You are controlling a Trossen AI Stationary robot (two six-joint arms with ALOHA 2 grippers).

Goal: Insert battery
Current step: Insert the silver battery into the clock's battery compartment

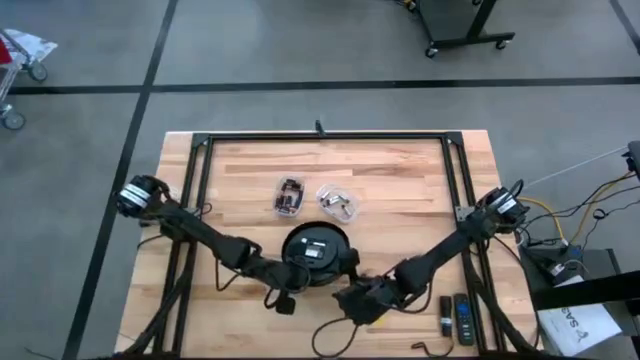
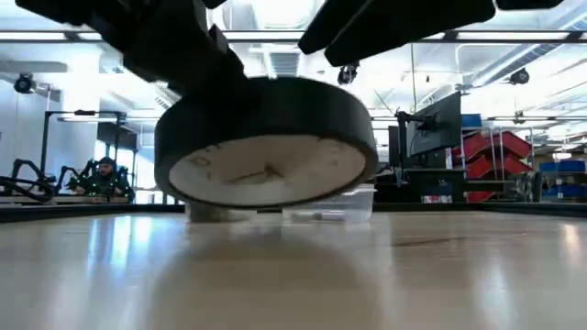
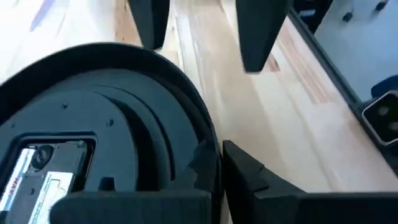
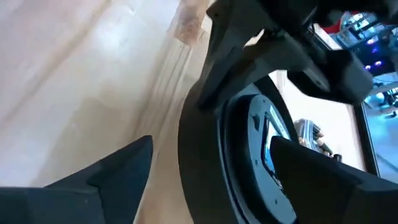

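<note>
We see a round black plastic wall clock point(image 1: 316, 254) lifted off the wooden surface point(image 1: 400, 180), face down, its rim pinched by the left end effector point(image 1: 292, 272), the right end effector point(image 1: 352, 268) open beside it.

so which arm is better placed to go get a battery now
Probably the right: it is open, while the left gripper holds the clock, lifted off the table. Another edge to the right, since the clear battery bag lies toward its side.
</note>
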